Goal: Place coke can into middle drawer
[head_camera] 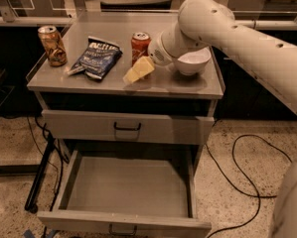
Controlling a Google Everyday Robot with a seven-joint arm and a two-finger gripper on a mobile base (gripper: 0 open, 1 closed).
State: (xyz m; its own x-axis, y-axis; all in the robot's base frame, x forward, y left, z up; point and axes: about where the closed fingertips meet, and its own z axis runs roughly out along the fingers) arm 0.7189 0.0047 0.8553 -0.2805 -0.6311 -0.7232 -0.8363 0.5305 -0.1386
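The red coke can (140, 44) stands upright on the grey cabinet top (88, 81), near the middle. My gripper (131, 75), pale yellow, points down and to the left just in front of the can and to its right, low over the top; it holds nothing that I can see. The white arm (222, 26) reaches in from the right. The middle drawer (128, 187) is pulled open below, and its plain grey floor has nothing on it. Its dark handle shows at the front edge (122, 228).
A brown-gold can (52, 45) stands at the top's left end. A dark blue chip bag (96, 57) lies left of the coke can. A white bowl (191, 61) sits under the arm. The upper drawer front (125, 127) is shut. A black cable (247, 175) loops on the floor at right.
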